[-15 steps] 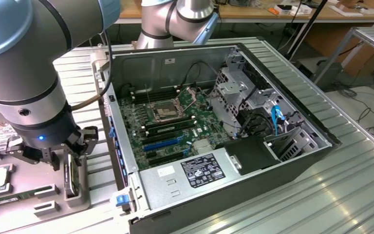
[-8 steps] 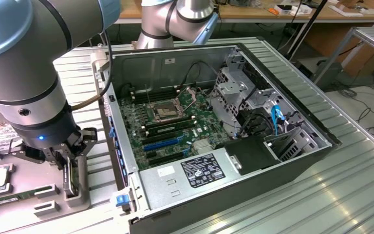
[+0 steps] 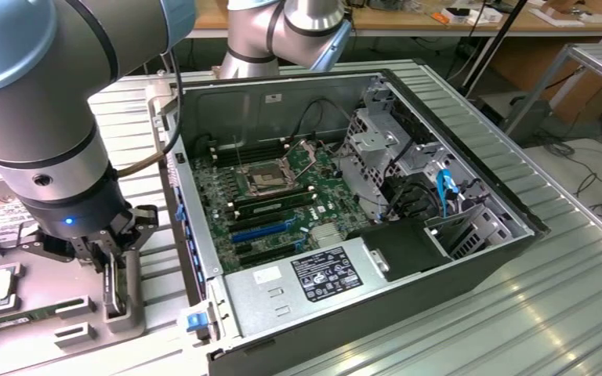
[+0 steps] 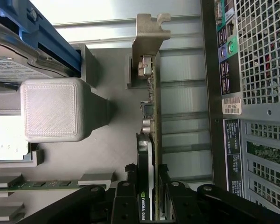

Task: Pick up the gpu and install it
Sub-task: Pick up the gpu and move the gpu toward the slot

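In the exterior view, the big open computer case point(image 3: 469, 258) lies on a metal table point(image 3: 563, 313). You can see the green main board point(image 3: 270, 188) inside it, with long slots point(image 3: 264, 231) where cards plug in. No card sits in those slots. The robot arm reaches down just beside the case, on the exterior view's left. Its gripper point(image 3: 113, 270) is low over a grey holder point(image 3: 123, 317). The gpu point(image 3: 125, 286) stands on its edge in that holder, outside the case. A thin green memory stick point(image 3: 19, 317) lies near it.

In the wrist view, the camera looks straight down the gpu point(image 4: 157, 116). Its silver end bracket point(image 4: 151, 28) is at the far end. The black cooler point(image 4: 144, 154) is closer to the gripper point(image 4: 148, 186). One black finger point(image 4: 126, 198) is on the cooler side and the other is on the board side. Both look pressed against the card, so I think the gripper is clamped on it. The back of the case point(image 4: 256, 93) is just beside the card. A grey block point(image 4: 51, 109) and a hard drive point(image 4: 14, 70) in a blue frame are on the other side.

So the grab looks done. The card is not yet lifted out, not yet carried over, and not yet pushed into a slot.
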### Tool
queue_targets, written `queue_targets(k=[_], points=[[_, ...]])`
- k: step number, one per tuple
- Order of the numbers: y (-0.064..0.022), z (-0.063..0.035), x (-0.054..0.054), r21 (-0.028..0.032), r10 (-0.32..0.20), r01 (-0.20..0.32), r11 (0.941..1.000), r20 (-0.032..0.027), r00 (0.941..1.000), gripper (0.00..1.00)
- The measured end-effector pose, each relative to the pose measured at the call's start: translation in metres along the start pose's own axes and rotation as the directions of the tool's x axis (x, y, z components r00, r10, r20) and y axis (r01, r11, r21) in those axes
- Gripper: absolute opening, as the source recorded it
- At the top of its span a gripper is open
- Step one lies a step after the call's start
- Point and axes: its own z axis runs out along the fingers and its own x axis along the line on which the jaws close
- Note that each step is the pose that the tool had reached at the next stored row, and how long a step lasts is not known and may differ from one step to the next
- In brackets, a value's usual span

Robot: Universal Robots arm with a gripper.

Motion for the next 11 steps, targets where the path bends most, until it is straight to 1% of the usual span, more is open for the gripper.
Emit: queue_targets(k=[2,11], points=[[0.0,0.0,0.0,0.0001,0.0,0.0,1.0,-0.0002,1.0,0.27],[0.0,0.0,0.0,0.0,0.0,0.0,1.0,0.0,1.0,0.27]])
